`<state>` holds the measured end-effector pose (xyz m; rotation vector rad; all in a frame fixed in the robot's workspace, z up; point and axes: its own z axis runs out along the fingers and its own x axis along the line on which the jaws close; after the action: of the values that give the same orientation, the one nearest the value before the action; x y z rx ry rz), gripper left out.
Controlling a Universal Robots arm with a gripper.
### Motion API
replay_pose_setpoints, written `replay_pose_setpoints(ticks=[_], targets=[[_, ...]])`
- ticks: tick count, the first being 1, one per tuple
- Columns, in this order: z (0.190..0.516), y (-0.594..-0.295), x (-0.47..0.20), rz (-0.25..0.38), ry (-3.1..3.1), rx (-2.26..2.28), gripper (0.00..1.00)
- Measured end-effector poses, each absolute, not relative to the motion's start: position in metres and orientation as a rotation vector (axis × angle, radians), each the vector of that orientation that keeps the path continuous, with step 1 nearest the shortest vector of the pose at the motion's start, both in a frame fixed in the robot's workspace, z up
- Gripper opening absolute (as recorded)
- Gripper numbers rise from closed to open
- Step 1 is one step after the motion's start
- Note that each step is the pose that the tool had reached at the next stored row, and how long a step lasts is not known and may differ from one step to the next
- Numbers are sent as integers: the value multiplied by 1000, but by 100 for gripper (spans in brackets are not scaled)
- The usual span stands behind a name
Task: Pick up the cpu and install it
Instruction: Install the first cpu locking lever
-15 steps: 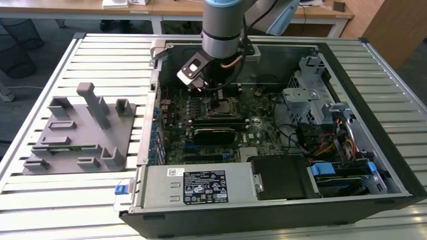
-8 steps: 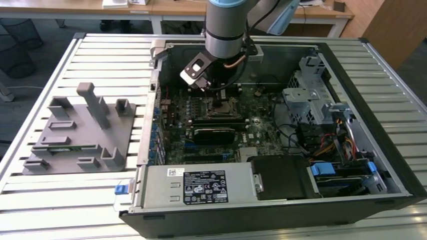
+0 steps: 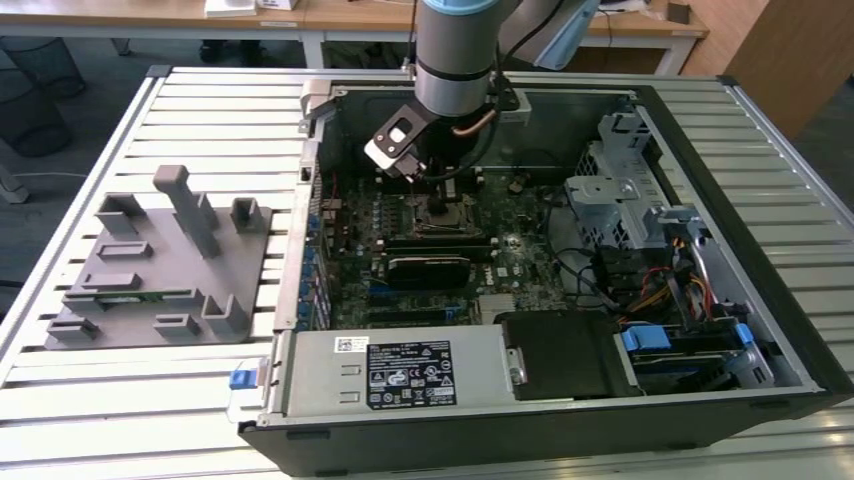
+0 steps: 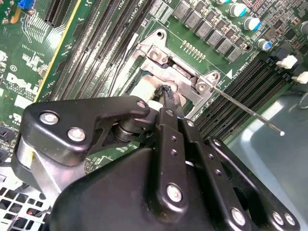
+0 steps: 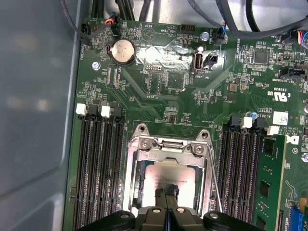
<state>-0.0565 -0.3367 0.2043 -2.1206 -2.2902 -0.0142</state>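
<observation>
The cpu [image 5: 168,174] lies flat in the open socket frame [image 5: 144,144] on the motherboard [image 3: 521,215], inside the computer case [image 3: 534,432]. The gripper [image 5: 167,191] hangs straight over it, fingers pressed together, their tips at the chip's silver top; whether they touch it I cannot tell. In the exterior view a grey fixture plate [image 3: 147,270] sits on the desk [image 3: 200,100] at nine o'clock from the case.

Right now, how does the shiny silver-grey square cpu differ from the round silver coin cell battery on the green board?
In the first wrist view, the cpu is square and the coin cell battery is round. The cpu looks larger than the battery. The cpu lies inside the metal socket frame beneath the gripper, while the battery sits apart, clear of it. Both are flat and silvery.
</observation>
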Motion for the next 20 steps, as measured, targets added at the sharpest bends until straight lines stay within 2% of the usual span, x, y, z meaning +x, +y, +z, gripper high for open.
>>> replay_pose_setpoints(ticks=[20], targets=[[223, -337, -56, -15, -2290, -2120, 11]])
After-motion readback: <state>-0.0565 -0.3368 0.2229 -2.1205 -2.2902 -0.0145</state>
